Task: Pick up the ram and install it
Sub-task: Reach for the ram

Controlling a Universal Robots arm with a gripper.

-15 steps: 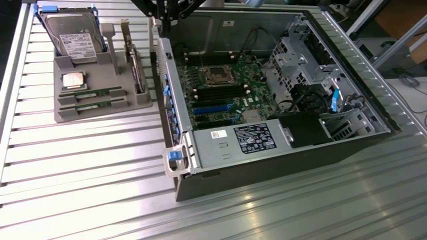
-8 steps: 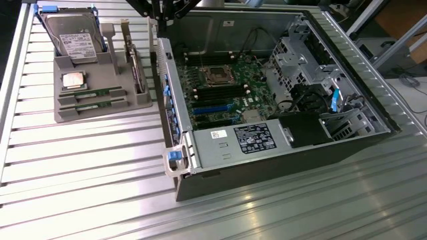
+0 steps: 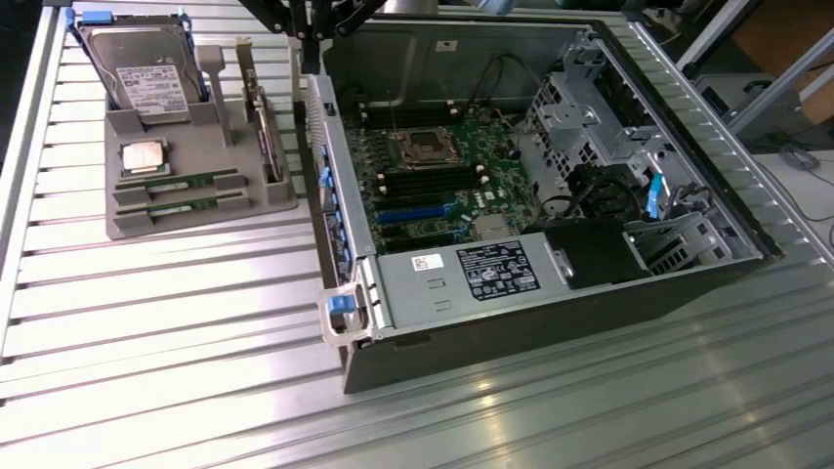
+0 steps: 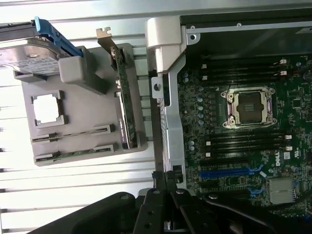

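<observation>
**A:** Where does your gripper (image 4: 165,185) stand?

**B:** Your gripper hangs above the side wall of the computer case (image 3: 521,322), between the grey holder (image 3: 170,227) and the motherboard (image 3: 437,191). Its fingers are pressed together, and they pinch nothing.

**A:** And the ram?

**B:** You have two sticks, both seated in slots of the holder, to the exterior view's left of the case. The first ram stick (image 3: 183,183) sits just beside the processor (image 3: 146,156). The second ram stick (image 3: 183,206) lies parallel to it, nearer the holder's front edge. Both are well apart from your gripper.

**A:** What else is on that holder?

**B:** A hard drive (image 3: 144,73) stands at the far end in a blue frame. An expansion card (image 3: 265,132) stands upright along the side nearest the case.

**A:** And the board?

**B:** You see the processor socket (image 3: 424,149) in the middle, with long black memory slots (image 3: 431,181) on either side of it. The case lies on its side on the ribbed metal table (image 3: 156,342).
</observation>
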